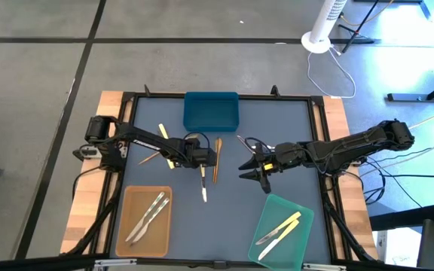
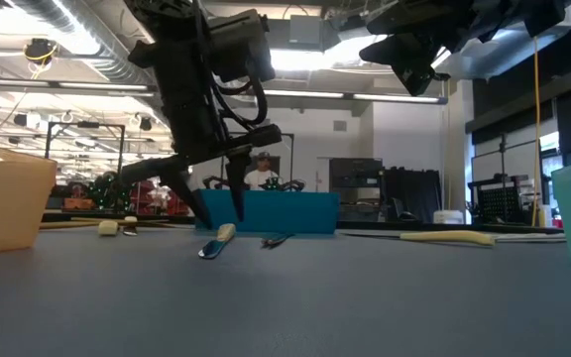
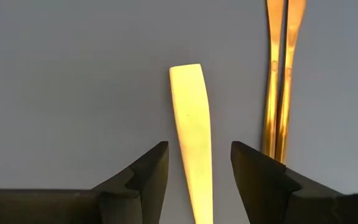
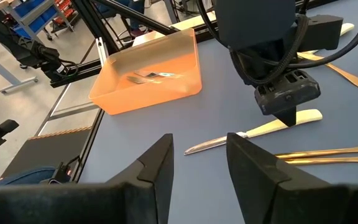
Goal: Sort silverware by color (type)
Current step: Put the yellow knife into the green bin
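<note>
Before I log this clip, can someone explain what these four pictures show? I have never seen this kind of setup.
Two dark robot arms work at a grey table, sorting cutlery by colour. One camera looks straight down, one sits at table height, and one rides on each wrist.

The left pincer is open, low over a pale yellow knife, its fingers on either side of the handle, not yet gripping. Two shiny gold utensils lie right beside it.

The right pincer hangs open above the table, holding nothing.

The tan tray holds silvery pieces, the green tray holds pale yellow ones, and the blue tray looks empty.
</note>
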Available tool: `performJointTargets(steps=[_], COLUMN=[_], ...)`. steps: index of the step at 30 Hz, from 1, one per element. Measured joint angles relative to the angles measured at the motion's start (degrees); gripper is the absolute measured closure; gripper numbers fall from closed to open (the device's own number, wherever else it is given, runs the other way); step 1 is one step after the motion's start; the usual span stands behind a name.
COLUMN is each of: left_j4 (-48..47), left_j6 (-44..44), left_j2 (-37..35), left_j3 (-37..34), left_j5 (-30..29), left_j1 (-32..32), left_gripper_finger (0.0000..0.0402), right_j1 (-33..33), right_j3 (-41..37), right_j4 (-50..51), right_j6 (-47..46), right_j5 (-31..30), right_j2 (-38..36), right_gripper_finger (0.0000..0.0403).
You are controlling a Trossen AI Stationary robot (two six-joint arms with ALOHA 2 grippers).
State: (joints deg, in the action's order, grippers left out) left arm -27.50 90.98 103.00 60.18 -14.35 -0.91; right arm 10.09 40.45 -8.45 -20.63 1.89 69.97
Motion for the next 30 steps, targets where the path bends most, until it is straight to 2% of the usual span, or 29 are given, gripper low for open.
performJointTargets(steps=[8, 30], left_j4=[1.55, 1.42], left_j6=[-0.04, -0.01], left_j2=[2.14, 2.36], left_j3=[0.0, 0.07], left_j5=[1.81, 1.47], left_j1=[0.0, 0.0], left_gripper_finger=[0.0233, 0.0233], right_j1=[0.01, -0.01], right_j3=[0.0, 0.0], right_j4=[-0.6, -0.42], right_j6=[0.03, 0.01], right_j5=[0.01, 0.01], right_j2=[0.0, 0.0], right_gripper_finger=[0.0268, 0.0268])
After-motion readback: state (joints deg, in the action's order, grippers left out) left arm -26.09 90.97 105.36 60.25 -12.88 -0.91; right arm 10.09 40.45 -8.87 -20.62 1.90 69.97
